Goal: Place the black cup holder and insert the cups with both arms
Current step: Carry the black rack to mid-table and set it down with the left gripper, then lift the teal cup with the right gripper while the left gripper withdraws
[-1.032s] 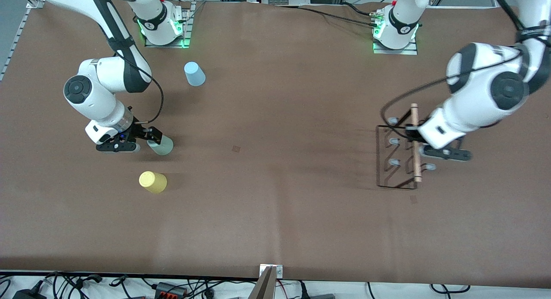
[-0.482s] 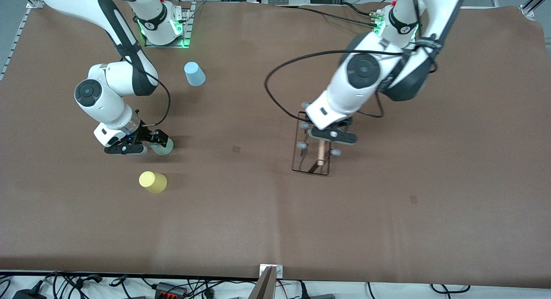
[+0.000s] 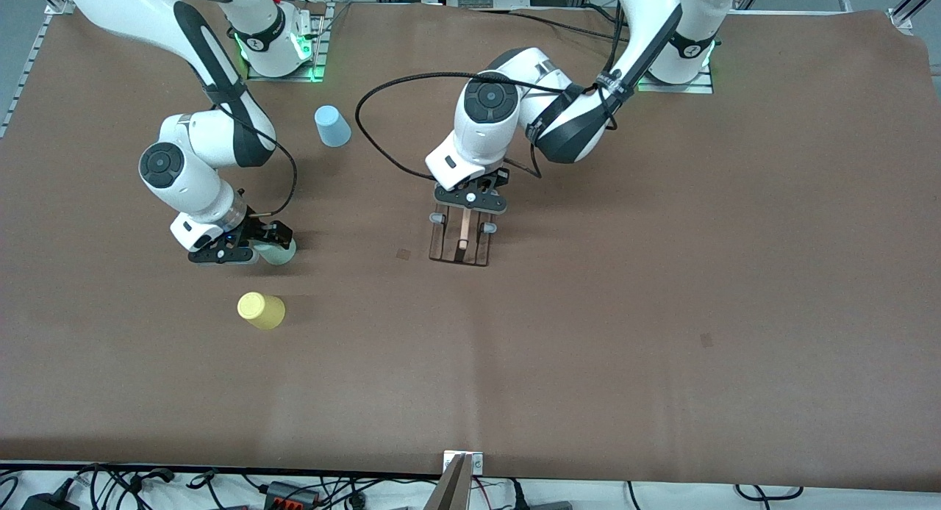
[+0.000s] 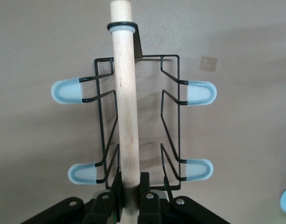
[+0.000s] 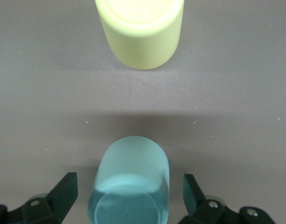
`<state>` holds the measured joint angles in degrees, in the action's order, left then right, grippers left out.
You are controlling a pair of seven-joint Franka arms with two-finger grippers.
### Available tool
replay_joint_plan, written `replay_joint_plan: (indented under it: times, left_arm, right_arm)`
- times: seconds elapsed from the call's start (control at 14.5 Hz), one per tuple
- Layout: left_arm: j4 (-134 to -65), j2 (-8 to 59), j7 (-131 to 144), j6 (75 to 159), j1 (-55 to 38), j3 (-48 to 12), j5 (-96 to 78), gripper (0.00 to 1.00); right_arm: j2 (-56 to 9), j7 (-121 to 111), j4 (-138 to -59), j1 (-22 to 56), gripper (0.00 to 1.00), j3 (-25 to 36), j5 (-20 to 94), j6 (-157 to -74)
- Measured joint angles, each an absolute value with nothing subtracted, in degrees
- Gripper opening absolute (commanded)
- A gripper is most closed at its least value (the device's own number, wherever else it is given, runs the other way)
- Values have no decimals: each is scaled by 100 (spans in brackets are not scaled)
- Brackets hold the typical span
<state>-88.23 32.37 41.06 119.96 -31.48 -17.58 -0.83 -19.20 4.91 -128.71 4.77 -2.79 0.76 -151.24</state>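
- My left gripper (image 3: 464, 210), just above the frame's centre in the front view, has its fingers (image 4: 115, 198) clamped on the wooden rod (image 4: 125, 102) of the black cup holder (image 3: 460, 238); I judge I should lower it level until the wire base sits flat, then let go.
- My right gripper (image 3: 266, 239), at middle left of the front view, has its fingers spread wide either side of the mint cup (image 5: 130, 184), not gripping it; I should close gently at mid-height.
- The yellow cup (image 3: 260, 310) and the blue cup (image 3: 332, 126) wait on the table (image 3: 662, 348).
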Motion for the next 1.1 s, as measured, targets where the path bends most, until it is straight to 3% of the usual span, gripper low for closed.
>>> replay_joint_plan:
  times: [0.07,0.14,0.28,0.34,0.55,0.76,1.1]
  left_arm:
    - [-8789,3276,4197,12034,-3146,-1754,-82,48]
    - [-8763,3291,4248,12043,-3146,-1741,-82,99]
    - [-8726,3292,4273,12043,-3136,-1725,-82,100]
    - [-8701,3292,4282,12040,-3135,-1720,-82,100]
    - [-8596,3220,4294,11886,-3064,-1674,-73,100]
    - [-8467,2816,4165,11159,-2639,-1590,173,100]
    - [-8439,2045,2516,9560,-1363,-1540,425,100]
  right_arm:
    - [-1920,491,-12886,477,100,-279,76,-15124]
    - [-1920,491,-12901,477,100,-279,76,-15124]
    - [-1920,491,-12932,478,100,-280,76,-15125]
    - [-1920,491,-12940,479,95,-280,76,-15125]
    - [-1920,492,-12948,481,53,-284,76,-15127]
    - [-1898,493,-12949,482,30,-293,77,-15130]
    - [-1707,493,-12856,490,27,-309,76,-15013]
